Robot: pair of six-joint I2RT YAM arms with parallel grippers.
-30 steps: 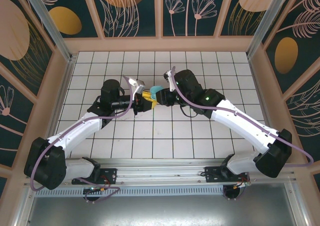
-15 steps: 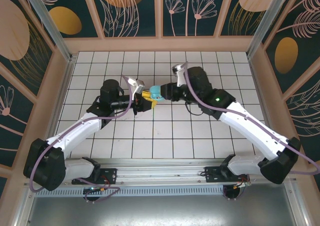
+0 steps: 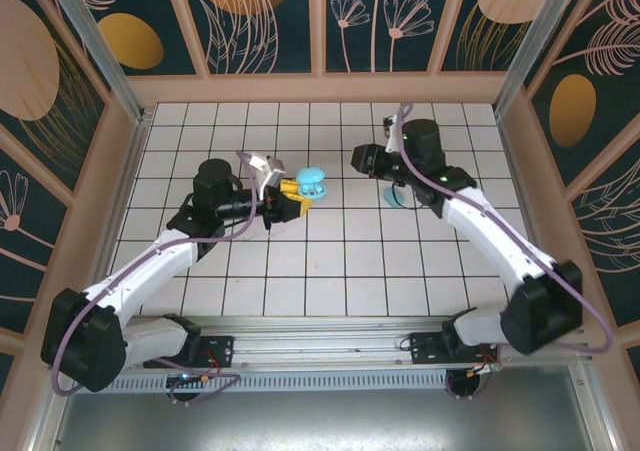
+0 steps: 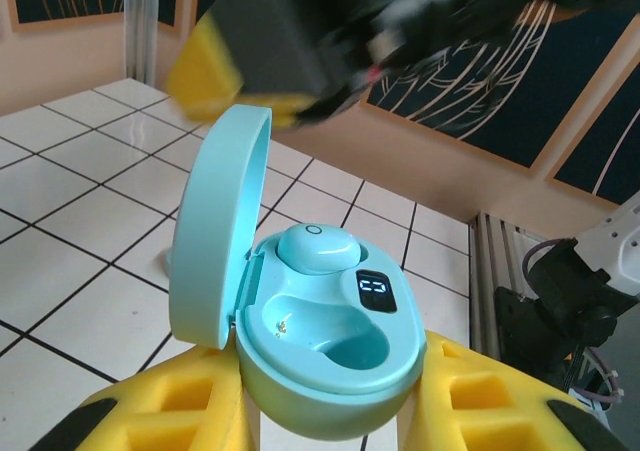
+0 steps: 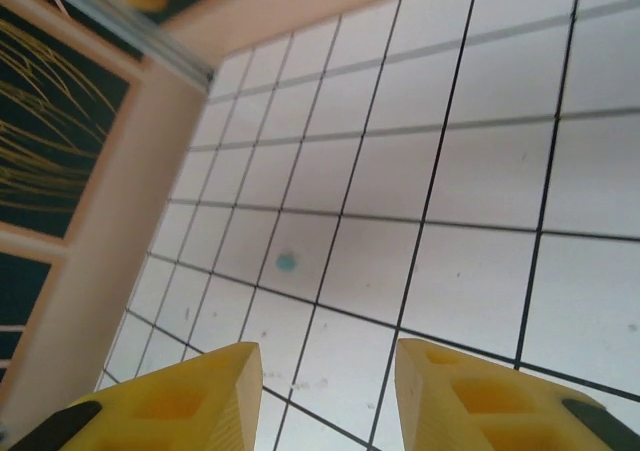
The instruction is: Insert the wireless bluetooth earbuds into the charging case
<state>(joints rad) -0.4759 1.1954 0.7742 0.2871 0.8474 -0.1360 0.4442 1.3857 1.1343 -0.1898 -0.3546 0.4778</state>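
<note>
Removal of the first earbud, completed. The left gripper (image 3: 290, 193) stays clamped narrowly on the light-blue oval plastic charging case (image 4: 330, 371), holding it above the white tiled table (image 3: 330, 271) with the hinged lid standing open. A second ago the right gripper (image 3: 362, 159) was pressed against the case mouth. It has now drawn back toward the right rear of the table, well apart from the case, and its yellow-padded jaws stand moderately apart with nothing between them (image 5: 325, 396).

The left wrist view shows what this leaves. One small light-blue plastic earbud (image 4: 318, 246) sits in the far well beside the lit display, and the near well is empty. The task thus appears about half done.

A tiny teal speck (image 5: 286, 262) lies on a tile ahead of the right gripper. It may be the second earbud, though it is too small to confirm.
</note>
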